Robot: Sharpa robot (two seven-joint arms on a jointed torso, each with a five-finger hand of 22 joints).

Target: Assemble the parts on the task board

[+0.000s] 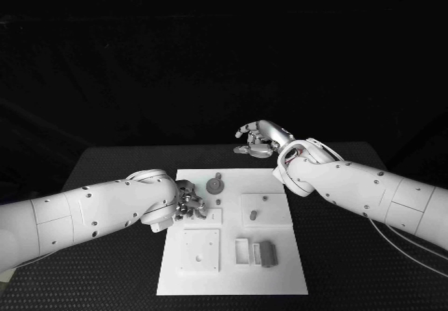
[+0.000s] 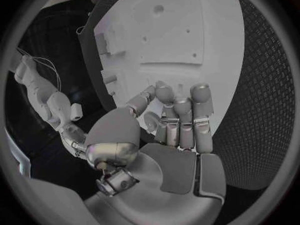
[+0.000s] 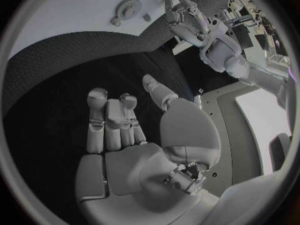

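Note:
The white task board (image 1: 280, 275) lies in the middle of the black table. On its far part a grey gear (image 1: 215, 188) lies flat, with a small peg (image 1: 219, 175) just beyond it. My left hand (image 1: 187, 204) sits at the board's left edge, fingers curled down over a small white rectangular plate. The left wrist view shows this hand (image 2: 172, 120) bent over the board (image 2: 162, 35); whether anything sits in its fingers is unclear. My right hand (image 1: 261, 139) hangs above the table past the board's far right corner, fingers (image 3: 112, 115) loosely bent and apart, holding nothing.
A raised square block (image 1: 261, 208) with a small peg stands right of centre on the board. Nearer me are a flat plate (image 1: 201, 249), a white slotted piece (image 1: 243, 251) and a dark grey block (image 1: 268, 254). Black table surrounds the board on all sides.

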